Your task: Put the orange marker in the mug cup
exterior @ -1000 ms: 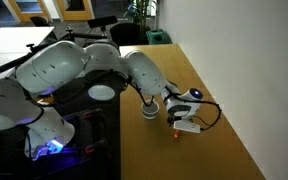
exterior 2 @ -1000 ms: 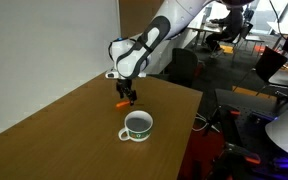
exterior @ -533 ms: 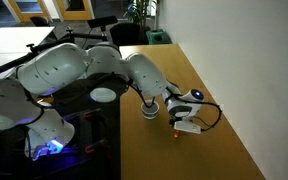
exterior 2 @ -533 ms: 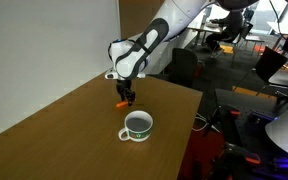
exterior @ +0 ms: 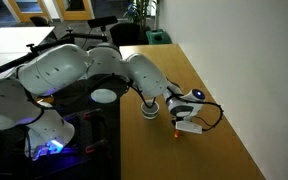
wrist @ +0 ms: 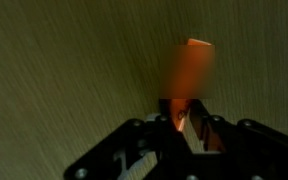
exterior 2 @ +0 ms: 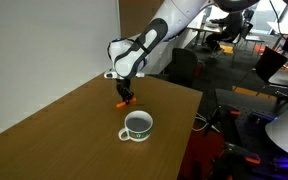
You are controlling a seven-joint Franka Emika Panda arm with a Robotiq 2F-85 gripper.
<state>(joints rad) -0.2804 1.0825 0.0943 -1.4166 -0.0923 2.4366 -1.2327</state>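
The orange marker [wrist: 190,72] lies on the wooden table and runs away from the camera in the wrist view. My gripper [wrist: 182,120] is down over its near end, and its dark fingers are closing on both sides of the marker. In an exterior view the gripper [exterior 2: 126,97] reaches down to the marker [exterior 2: 122,102] at the far part of the table. The mug cup [exterior 2: 137,125], dark inside with a white wall, stands nearer the table's front edge, a short way from the gripper. In an exterior view the mug cup [exterior: 150,109] sits beside the arm and the marker [exterior: 175,129] barely shows.
The wooden table [exterior 2: 54,130] runs along a white wall [exterior 2: 34,40]. Its right edge drops off close beside the mug. Office chairs and desks [exterior 2: 274,60] stand beyond the table, and the robot's base and cables [exterior: 54,130] lie below it.
The fingers have drawn together around the orange marker. The arm, the marker and the mug have kept their places.
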